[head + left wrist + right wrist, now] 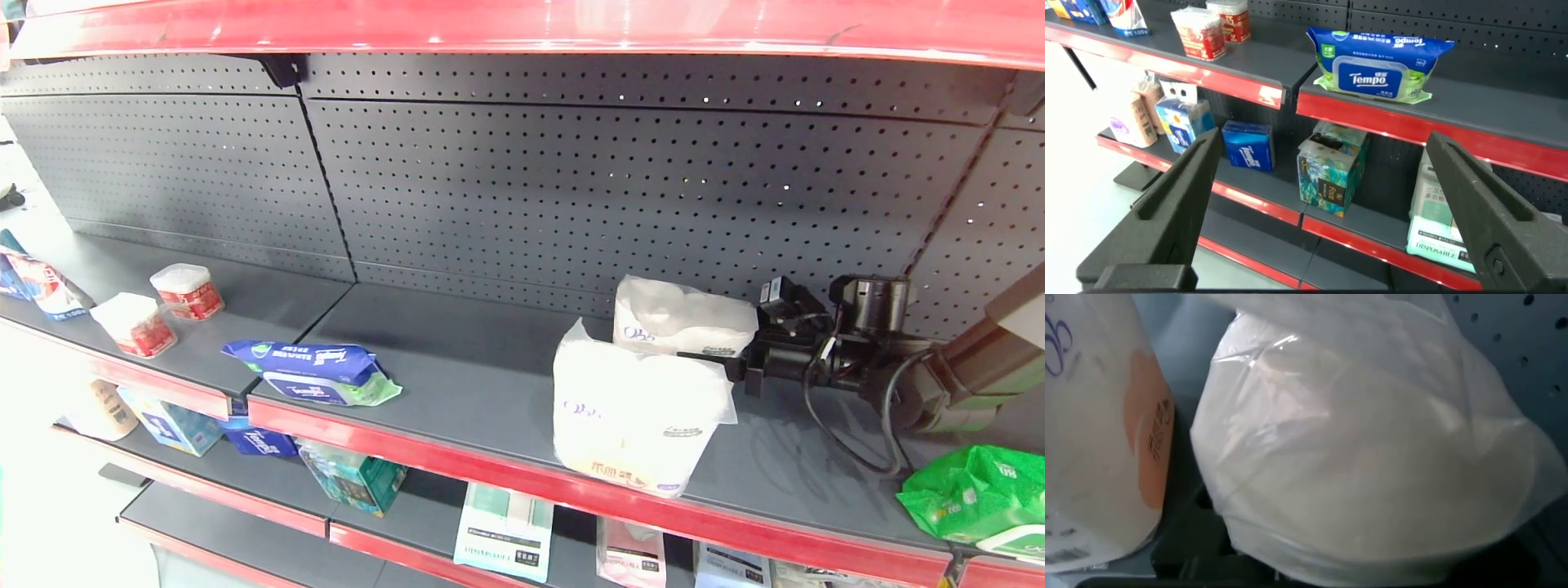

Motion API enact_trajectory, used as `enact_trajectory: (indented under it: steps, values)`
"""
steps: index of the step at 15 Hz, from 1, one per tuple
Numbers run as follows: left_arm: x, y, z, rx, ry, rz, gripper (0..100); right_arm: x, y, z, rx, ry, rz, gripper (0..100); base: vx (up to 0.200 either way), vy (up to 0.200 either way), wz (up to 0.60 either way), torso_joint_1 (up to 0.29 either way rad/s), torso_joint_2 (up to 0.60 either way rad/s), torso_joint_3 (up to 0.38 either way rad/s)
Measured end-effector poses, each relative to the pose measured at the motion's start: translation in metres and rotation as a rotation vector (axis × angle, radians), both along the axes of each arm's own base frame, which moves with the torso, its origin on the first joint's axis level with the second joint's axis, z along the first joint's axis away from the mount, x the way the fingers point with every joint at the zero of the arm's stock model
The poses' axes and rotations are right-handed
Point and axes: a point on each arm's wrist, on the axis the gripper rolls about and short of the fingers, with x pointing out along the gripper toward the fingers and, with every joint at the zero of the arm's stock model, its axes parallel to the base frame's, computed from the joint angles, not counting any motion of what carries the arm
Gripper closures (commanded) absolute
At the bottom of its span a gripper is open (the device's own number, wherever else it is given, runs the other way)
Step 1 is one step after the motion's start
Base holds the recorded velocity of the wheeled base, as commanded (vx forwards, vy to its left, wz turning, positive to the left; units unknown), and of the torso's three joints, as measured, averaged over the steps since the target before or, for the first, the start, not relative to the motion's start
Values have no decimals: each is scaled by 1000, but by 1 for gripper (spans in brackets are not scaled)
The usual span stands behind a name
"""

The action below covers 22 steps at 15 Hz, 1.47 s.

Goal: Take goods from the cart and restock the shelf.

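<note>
1. The right gripper [729, 367] sits over the right part of the upper shelf [457, 359]. Its fingers pinch the rear tissue pack [682, 317] at that pack's right side. In the right wrist view, the pack's crinkled clear wrap is right up against the camera.
2. The left gripper [1323, 139] hangs in front of the shelving, level with the lower shelf [1249, 204]. Its fingers [1176, 192] are spread wide with nothing between them.
3. The rear tissue pack rests on the upper shelf close to the pegboard back wall [571, 180]. It sits just behind the front tissue pack [637, 420], and the right wrist view shows a narrow dark gap between the two.
4. The front tissue pack stands upright at the red front lip [424, 445], with its base right at the edge.
5. A broad bare stretch of shelf runs between the tissue packs and the blue wipes pack [314, 371]. The wipes pack lies flat at the front lip, near the seam between two shelf boards.
6. A green pack [971, 490] sits at the front right corner, near the right arm.
7. Two red-and-white tubs [135, 324] stand on the left shelf board, well apart from the tissue packs.
8. Both tissue packs carry a purple script mark, and the front one has an orange panel of small print near its base. The wipes pack has a white label panel on its blue wrap.
9. On the lower shelf, a teal box [1331, 171] and a blue box [1248, 147] stand near each other.
</note>
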Motion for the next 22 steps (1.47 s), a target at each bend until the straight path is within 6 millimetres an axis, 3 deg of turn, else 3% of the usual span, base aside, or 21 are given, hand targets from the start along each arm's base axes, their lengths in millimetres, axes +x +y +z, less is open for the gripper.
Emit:
enact_trajectory:
  steps: [10,16,22]
  values:
    - [0,0,0,0,0,0,0,2,-1,0,-13,-10,-20,100,0,0,0,0,0,0]
    - [0,0,0,0,0,0,0,-8,-1,0,-18,0,-17,100,0,0,0,0,0,0]
    - [0,0,0,0,0,0,0,-11,3,1,21,21,59,100,0,0,0,0,0,0]
